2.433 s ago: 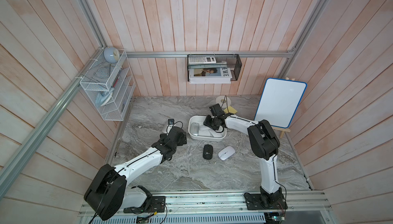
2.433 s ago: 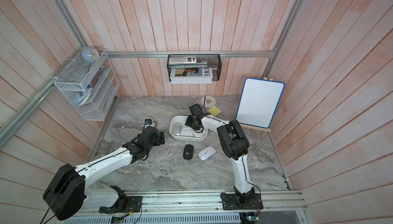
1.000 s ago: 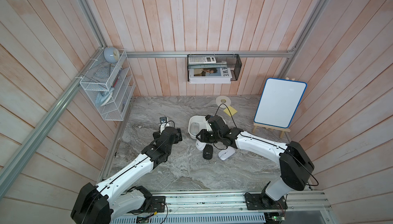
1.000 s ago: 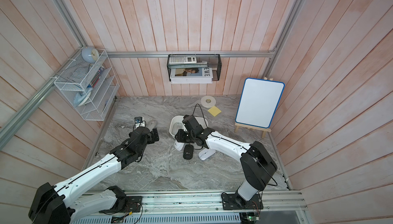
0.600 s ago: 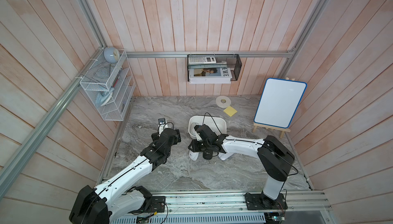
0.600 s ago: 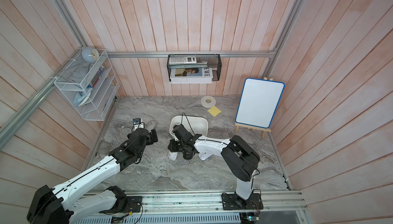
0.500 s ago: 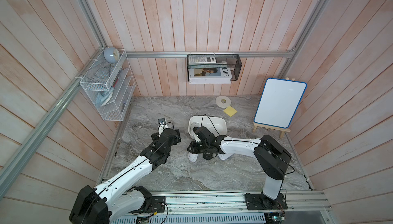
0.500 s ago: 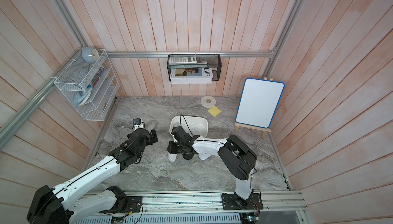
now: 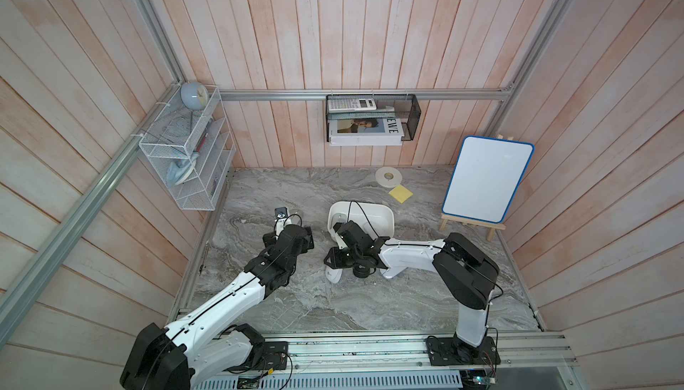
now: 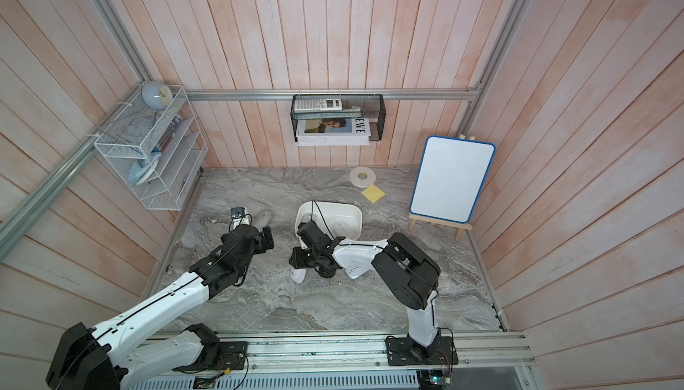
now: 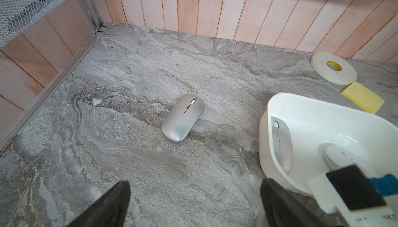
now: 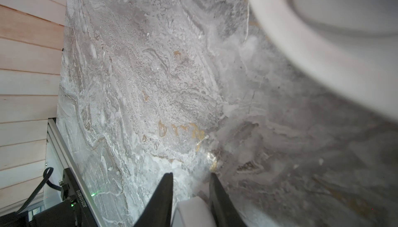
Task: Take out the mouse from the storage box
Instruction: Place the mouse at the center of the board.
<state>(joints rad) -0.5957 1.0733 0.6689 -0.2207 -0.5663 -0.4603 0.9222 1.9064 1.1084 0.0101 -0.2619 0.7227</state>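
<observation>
1. the right pincer (image 12: 191, 174) is low over the bench (image 11: 129, 81), just in front of the storage box (image 11: 263, 141). its jaws are nearly together, one finger on each side of a white mouse (image 12: 193, 212). they seem to press its flanks, though the wrist view is blurred there.
2. that white mouse is outside the storage box, close to its front wall. in a top view it looks to be down on the bench, so i judge it as good as taken out.
3. the left pincer (image 11: 195, 181) is spread to its widest and has hold of nothing. it hangs beside one short end of the storage box. a loose silver mouse (image 11: 183, 118) lies on the bench beyond it, well apart from the box.
4. inside the storage box, a leaning silver mouse (image 11: 282, 144) stands on edge against that end wall. a second white mouse (image 11: 337, 153) lies flat on the box floor.
5. handling, as a judgement: each mouse should be light and stiff, with a smooth, domed plastic shell. a squeeze on the curved top would likely make it slip out.
6. best hold: across the narrow width at mid-length, pads on the two long flanks, clear of the wheel and buttons. for the leaning one, a hold from above across its thickness seems the only way in, since the wall blocks one side.
</observation>
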